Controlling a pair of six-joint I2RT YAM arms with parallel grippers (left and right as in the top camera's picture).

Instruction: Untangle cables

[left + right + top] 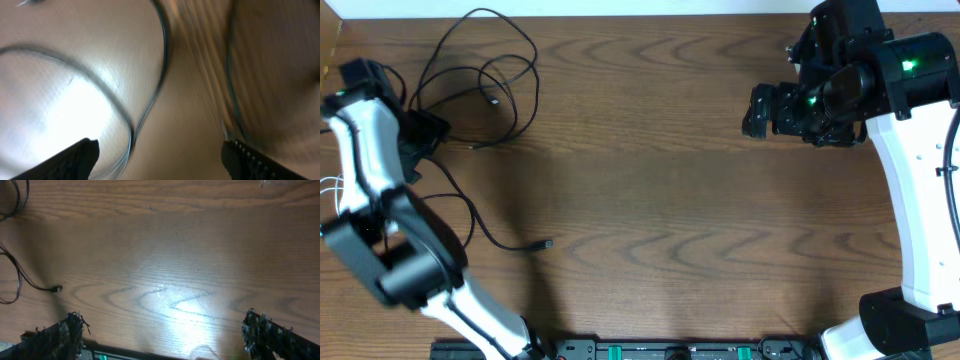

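Left pincer (160, 146) wide open over cables (162, 65); right pincer (162, 317) open, empty.

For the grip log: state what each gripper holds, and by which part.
Nothing is held. The left gripper stands open over the black cables, gripping none; the right gripper is open above the table.

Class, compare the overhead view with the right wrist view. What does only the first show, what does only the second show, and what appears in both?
Only overhead: the large loops of thin black cables on the table's left side, and the white left arm beside them. Only right wrist: the right gripper from its own camera, its dark fingers wide apart with bare wood between them. Both: the brown wooden table and one black cable's small plug end lying loose.
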